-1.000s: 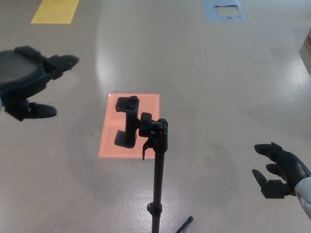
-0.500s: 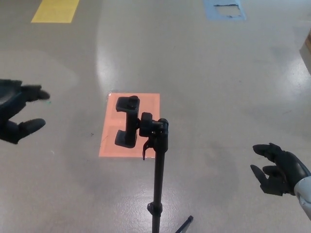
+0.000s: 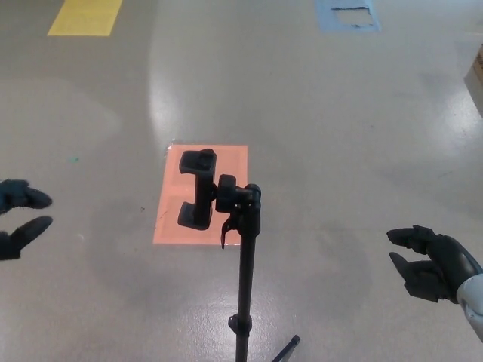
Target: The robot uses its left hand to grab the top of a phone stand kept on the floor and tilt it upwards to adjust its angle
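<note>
- Phone stand (image 3: 243,271) stands on the grey floor (image 3: 339,128), its black pole rising to an empty clamp (image 3: 196,188) over an orange floor patch (image 3: 173,219).
- Left hand (image 3: 19,219) sits at the picture's left edge, well apart from the stand, fingers spread, holding nothing.
- Right hand (image 3: 430,260) hovers low on the right, fingers apart and empty.
- Yellow patch (image 3: 84,16) and blue patch (image 3: 347,15) mark the far floor.

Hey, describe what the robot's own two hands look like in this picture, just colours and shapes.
Both are matte black with thick, rounded fingers. Only the fingertips of the left hand show at the picture's edge. The right hand shows more fully, joined to a light grey forearm.
</note>
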